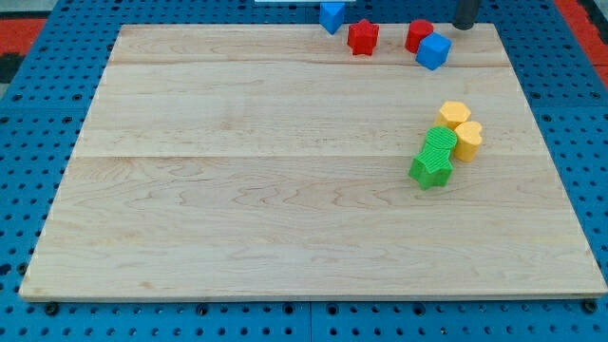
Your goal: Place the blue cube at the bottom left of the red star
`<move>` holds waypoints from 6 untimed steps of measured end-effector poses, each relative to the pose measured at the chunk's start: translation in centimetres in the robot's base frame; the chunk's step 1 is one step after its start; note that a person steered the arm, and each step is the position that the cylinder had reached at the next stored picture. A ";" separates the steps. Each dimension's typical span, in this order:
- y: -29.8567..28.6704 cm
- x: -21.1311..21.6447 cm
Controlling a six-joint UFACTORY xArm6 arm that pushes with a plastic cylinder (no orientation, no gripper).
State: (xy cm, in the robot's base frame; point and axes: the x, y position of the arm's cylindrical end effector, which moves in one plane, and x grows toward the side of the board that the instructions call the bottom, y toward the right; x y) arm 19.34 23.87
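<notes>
The blue cube (433,50) sits near the board's top edge, right of centre, touching the lower right of a red cylinder (418,34). The red star (362,37) lies to their left, a short gap away from the cylinder. A second blue block (332,15), its shape unclear, sits at the top edge just to the upper left of the star. My tip (465,28) is at the view's top, to the upper right of the blue cube and right of the red cylinder, apart from both.
A yellow hexagonal block, a yellow heart-shaped block and two green blocks (439,143) (430,168) cluster at the board's right middle. The wooden board (266,190) lies on a blue pegboard (28,142).
</notes>
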 end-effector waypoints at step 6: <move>-16.7 12.0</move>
